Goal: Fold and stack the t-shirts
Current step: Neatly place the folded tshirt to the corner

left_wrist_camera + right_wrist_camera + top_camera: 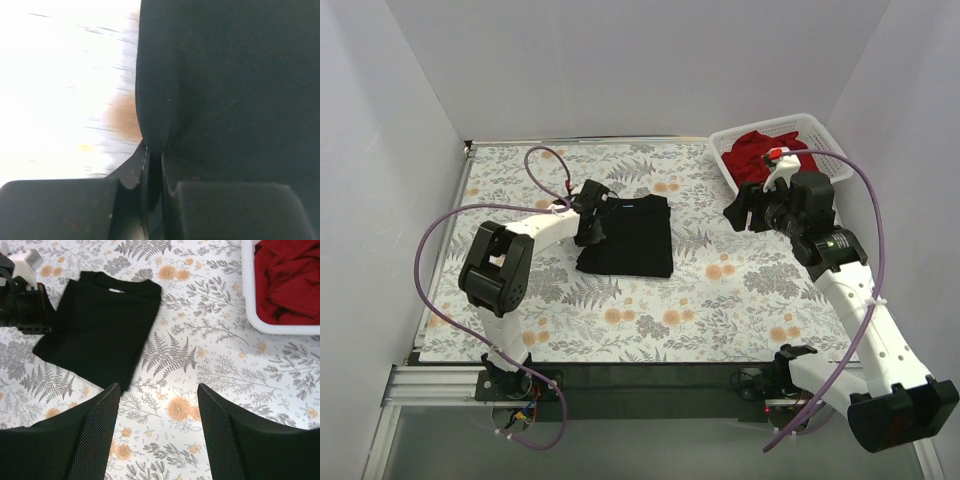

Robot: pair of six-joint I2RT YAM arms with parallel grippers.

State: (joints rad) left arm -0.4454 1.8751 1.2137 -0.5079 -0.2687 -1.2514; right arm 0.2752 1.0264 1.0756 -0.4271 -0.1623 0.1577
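The black t-shirt point(630, 237) lies folded in a rectangle on the flowered cloth, neck toward the back; it also shows in the right wrist view point(97, 330). My left gripper point(588, 222) sits at its left edge, shut on a pinch of the black cloth point(225, 85), jaws nearly together point(154, 157). The red t-shirt point(760, 152) lies crumpled in the white basket point(820, 128); it shows in the right wrist view too point(290, 280). My right gripper point(740, 212) hovers open and empty above the cloth, between shirt and basket point(159, 415).
The flowered tablecloth point(720, 290) covers the table. The white lattice basket point(250, 295) stands at the back right corner. White walls close in the left, back and right. Purple cables loop off both arms.
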